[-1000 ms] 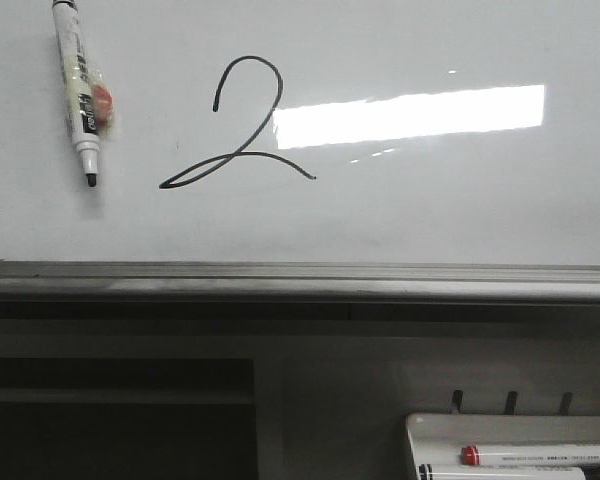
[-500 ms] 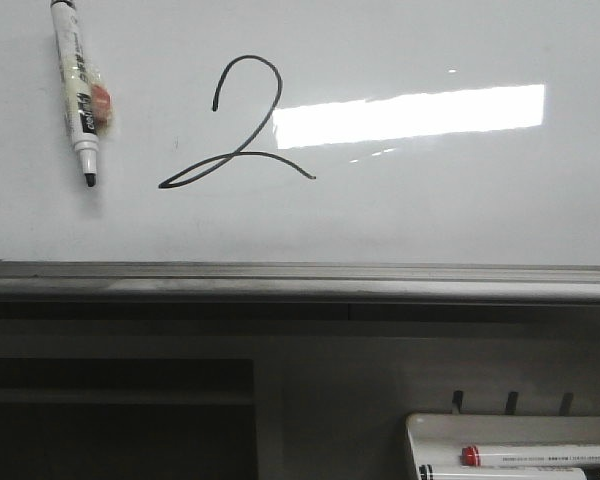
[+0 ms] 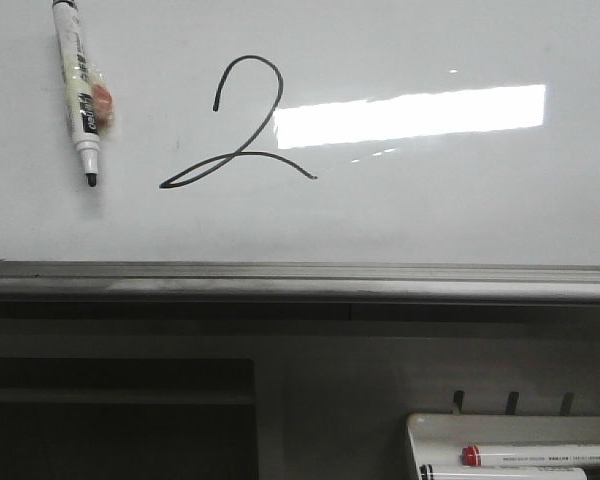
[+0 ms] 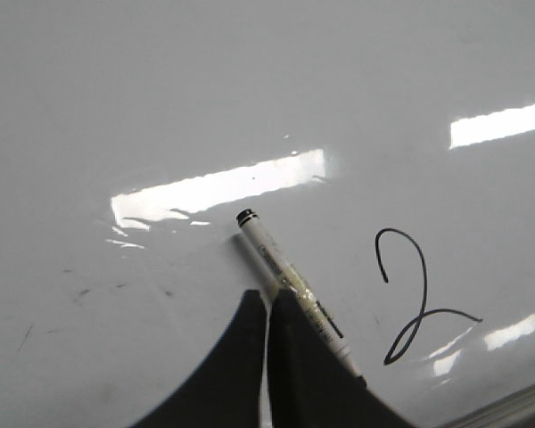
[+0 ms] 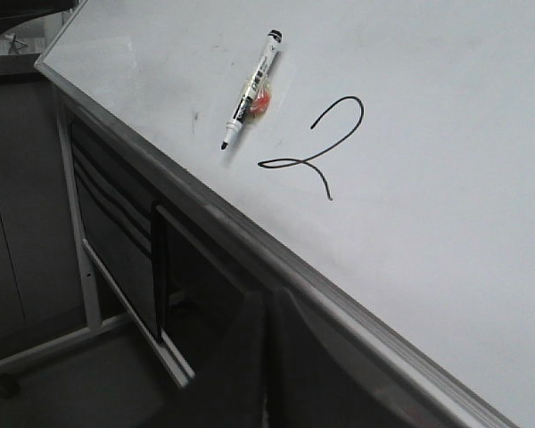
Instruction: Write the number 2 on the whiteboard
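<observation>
A: Where's the number 2?
B: On the whiteboard, just right of the marker.
A: Handling?
B: Board's glossy, slick; ink likely smears. My left gripper and right gripper are closed, empty.

No visible change (frames near identical).

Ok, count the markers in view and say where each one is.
3. One marker is stuck on the whiteboard, left of the number 2. Two lie in the tray at lower right: a red-capped marker and a black-banded one, partly cut off.
</observation>
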Controlling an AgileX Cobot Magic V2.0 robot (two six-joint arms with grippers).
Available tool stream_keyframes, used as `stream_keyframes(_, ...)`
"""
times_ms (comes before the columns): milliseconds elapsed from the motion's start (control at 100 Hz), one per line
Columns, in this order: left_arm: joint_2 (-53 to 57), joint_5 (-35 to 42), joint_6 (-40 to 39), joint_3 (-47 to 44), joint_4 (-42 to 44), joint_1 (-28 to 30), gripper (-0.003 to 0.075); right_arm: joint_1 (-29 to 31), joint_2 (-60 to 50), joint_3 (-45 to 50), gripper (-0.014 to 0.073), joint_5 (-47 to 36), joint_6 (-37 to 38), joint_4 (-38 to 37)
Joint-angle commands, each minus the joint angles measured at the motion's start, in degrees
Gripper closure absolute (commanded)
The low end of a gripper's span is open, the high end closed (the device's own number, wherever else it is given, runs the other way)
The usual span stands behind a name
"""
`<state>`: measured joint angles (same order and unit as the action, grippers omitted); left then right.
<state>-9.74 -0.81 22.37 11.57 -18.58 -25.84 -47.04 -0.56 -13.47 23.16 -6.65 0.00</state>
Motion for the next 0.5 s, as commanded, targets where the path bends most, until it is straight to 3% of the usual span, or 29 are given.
stream_keyframes(0,-0.6,-0.5,-24.7,1.6,19.8,3.9,0.0741,0.5,-0.6,-1.5,0.0665,-4.2,-0.3,0.0)
stream_keyframes(50,-0.6,-3.5,-29.7,1.5,22.1,6.6,0.0741,0.5,-0.6,-1.5,0.0665,-4.2,-0.3,0.0)
stream_keyframes(140,-0.3,-5.6,-29.8,1.1,22.1,12.2,0.0741,0.5,-0.6,-1.5,0.0665,-4.2,-0.3,0.0)
stream_keyframes(330,6.6,-6.0,-14.6,-2.4,19.8,22.6,0.0741,0.5,-0.6,-1.5,0.0665,-4.2,-0.3,0.0)
stream_keyframes(490,11.3,-6.8,-14.1,-7.0,18.6,28.3,0.0741,0.5,-0.6,-1.5,0.0665,-4.2,-0.3,0.0)
